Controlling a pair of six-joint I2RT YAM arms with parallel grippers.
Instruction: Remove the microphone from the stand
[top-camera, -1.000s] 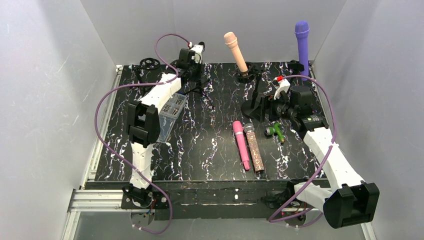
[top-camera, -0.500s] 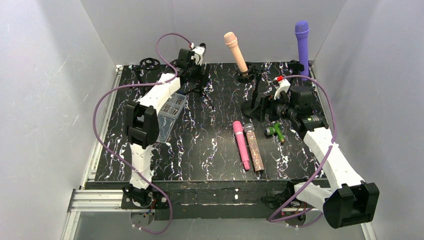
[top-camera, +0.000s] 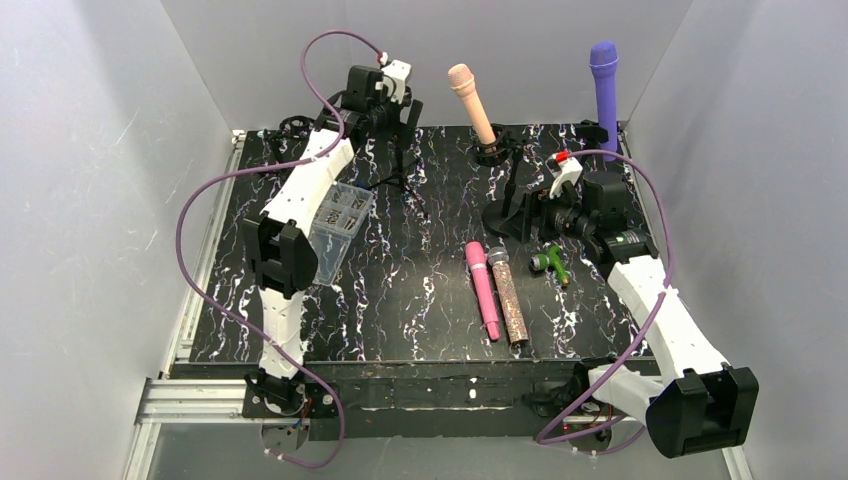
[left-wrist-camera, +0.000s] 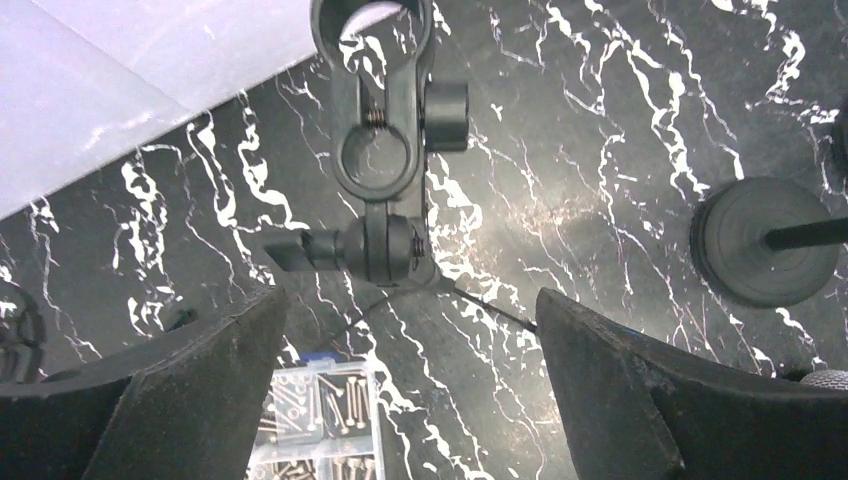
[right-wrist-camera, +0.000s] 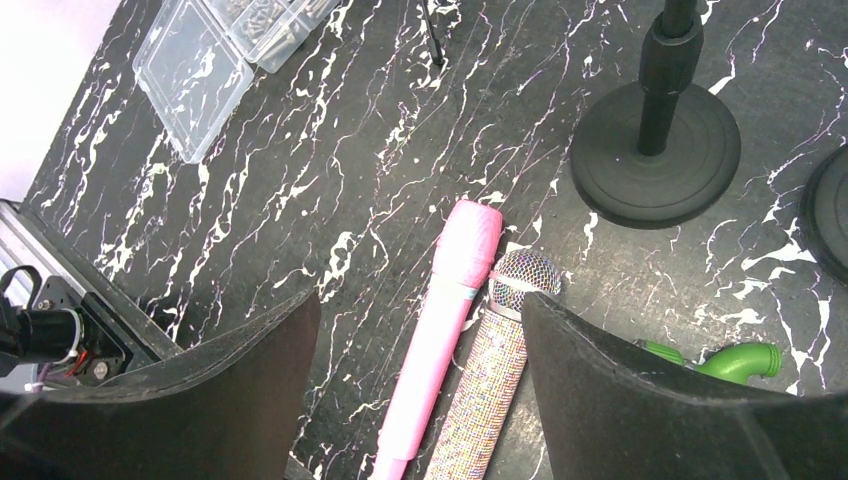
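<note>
Heads up: your left pincer (left-wrist-camera: 408, 305) hangs wide open over an empty clip (left-wrist-camera: 378, 150), holding nothing. The peach microphone (top-camera: 471, 102) sits in its stand (top-camera: 489, 153) off to that pincer's right. Swing across too low and you'll probably topple the clip.

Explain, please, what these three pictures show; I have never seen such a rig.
Two robot arms are bolted to the near edge of a table. One picture comes from overhead, the other two from a camera on each wrist. On the table lie a pink microphone, a glittery microphone, a green part and a clear box of screws. A peach microphone and a purple microphone sit in stands. The left gripper and the right gripper are open, holding nothing.
</note>
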